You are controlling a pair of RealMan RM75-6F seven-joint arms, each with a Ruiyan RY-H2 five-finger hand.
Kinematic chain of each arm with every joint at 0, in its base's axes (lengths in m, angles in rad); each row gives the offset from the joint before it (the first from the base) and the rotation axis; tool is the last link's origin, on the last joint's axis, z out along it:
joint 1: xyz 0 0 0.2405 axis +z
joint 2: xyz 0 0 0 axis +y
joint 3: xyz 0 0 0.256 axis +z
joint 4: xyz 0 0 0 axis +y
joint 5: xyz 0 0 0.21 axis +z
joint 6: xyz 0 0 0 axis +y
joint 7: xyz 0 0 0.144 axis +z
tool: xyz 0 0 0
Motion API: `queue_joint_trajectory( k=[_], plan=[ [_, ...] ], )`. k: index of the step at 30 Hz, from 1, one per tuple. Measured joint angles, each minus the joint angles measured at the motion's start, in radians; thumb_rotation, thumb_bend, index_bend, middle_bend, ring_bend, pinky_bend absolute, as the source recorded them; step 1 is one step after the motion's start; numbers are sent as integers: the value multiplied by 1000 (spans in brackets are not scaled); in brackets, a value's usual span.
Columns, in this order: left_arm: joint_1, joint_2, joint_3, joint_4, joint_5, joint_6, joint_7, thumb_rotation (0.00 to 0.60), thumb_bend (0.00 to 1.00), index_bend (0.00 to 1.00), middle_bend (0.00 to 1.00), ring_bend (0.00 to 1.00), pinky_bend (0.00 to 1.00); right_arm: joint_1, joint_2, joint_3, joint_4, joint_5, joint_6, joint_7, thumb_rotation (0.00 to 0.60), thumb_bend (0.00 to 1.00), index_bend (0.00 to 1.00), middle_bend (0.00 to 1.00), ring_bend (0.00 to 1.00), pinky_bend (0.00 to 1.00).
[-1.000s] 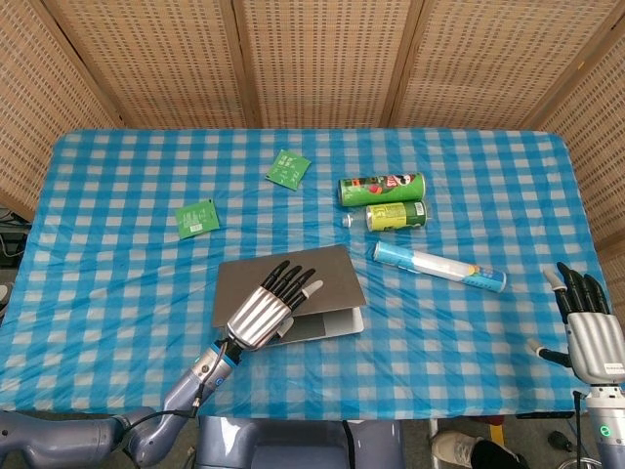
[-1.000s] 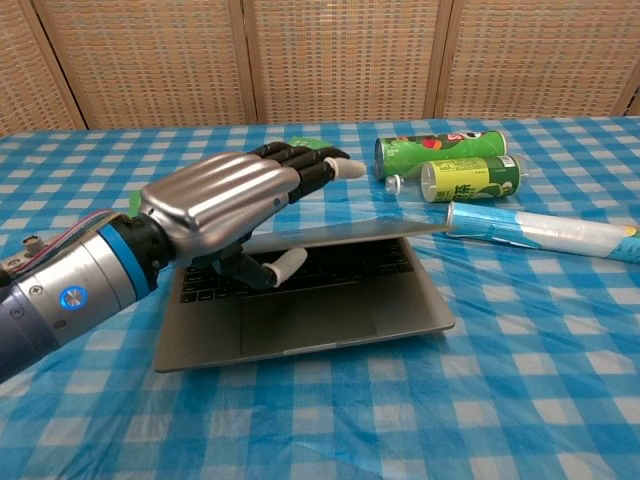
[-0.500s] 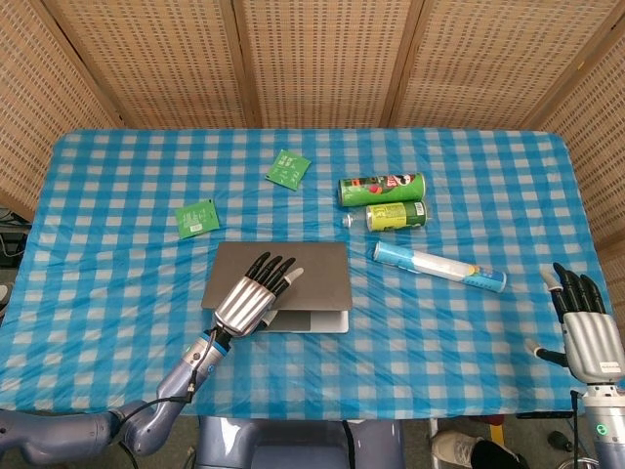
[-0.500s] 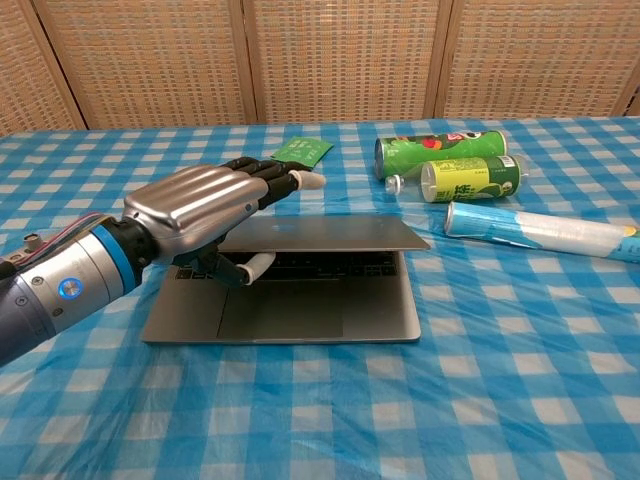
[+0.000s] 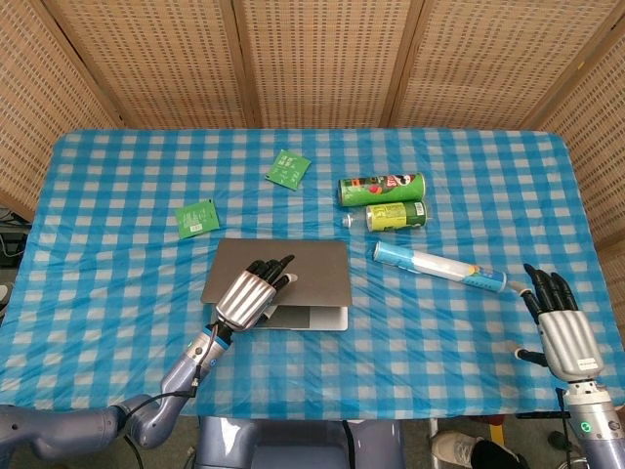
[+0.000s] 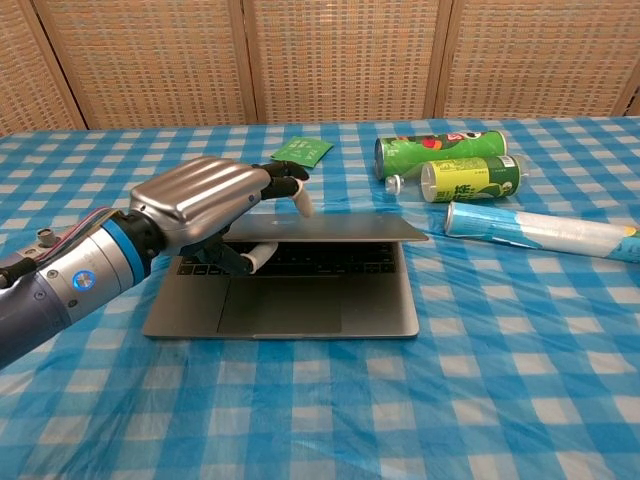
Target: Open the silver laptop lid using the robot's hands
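Gripping the front-left part of the silver laptop lid, the left hand now has its fingers curled down over the top of the lid, where half a second ago they lay stretched flat across it; the thumb sits underneath, above the keyboard. The lid is raised only a small way, about as it was half a second ago, and the laptop base, which sat skewed on the bench a second ago, now lies square to the near edge. The opening step is judged barely begun: the new curl gives a pinch on the lid for the lift. Nearer the right edge of the bench, the right hand has advanced toward the blue tube, fingers spread and holding nothing. Beyond the laptop lie a green can, a clear bottle with a green label and two green packets.
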Motion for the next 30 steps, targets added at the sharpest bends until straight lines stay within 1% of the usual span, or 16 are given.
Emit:
queue_joint_trajectory(
  k=[4,6,8,12,15,22,25,30],
  plan=[
    [-11,3,-9,-6,-7,-3,-13,600,545,373,192,284,369,35,-6,-33,19,-100,-16,2,600,673,301,264,134,240],
    [-15,6,-10,-13,-10,-8,-13,600,544,380,196,289,396,60,-14,-59,34,-155,-36,2,600,744,302,272,147,263],
    [-20,11,-11,-21,-14,-13,-13,600,545,380,197,290,398,87,-22,-87,47,-201,-65,18,600,802,302,272,150,274],
    [-28,17,-15,-26,-20,-14,-8,600,545,381,198,291,398,146,-38,-130,67,-266,-125,79,600,832,300,269,151,279],
    [-31,23,-16,-32,-24,-13,-4,600,545,381,198,290,398,200,-58,-150,82,-302,-185,93,600,856,296,264,151,283],
    [-42,48,-18,-61,-26,-18,-6,600,545,380,198,291,398,303,-113,-149,64,-309,-331,62,600,916,282,249,154,290],
    [-47,53,-19,-69,-31,-19,-2,600,545,380,198,291,398,339,-137,-138,34,-292,-393,39,600,923,282,248,154,290],
    [-51,63,-21,-81,-38,-16,-1,600,545,380,198,291,398,396,-182,-104,-20,-226,-491,-14,600,941,282,248,154,290]
  ],
)
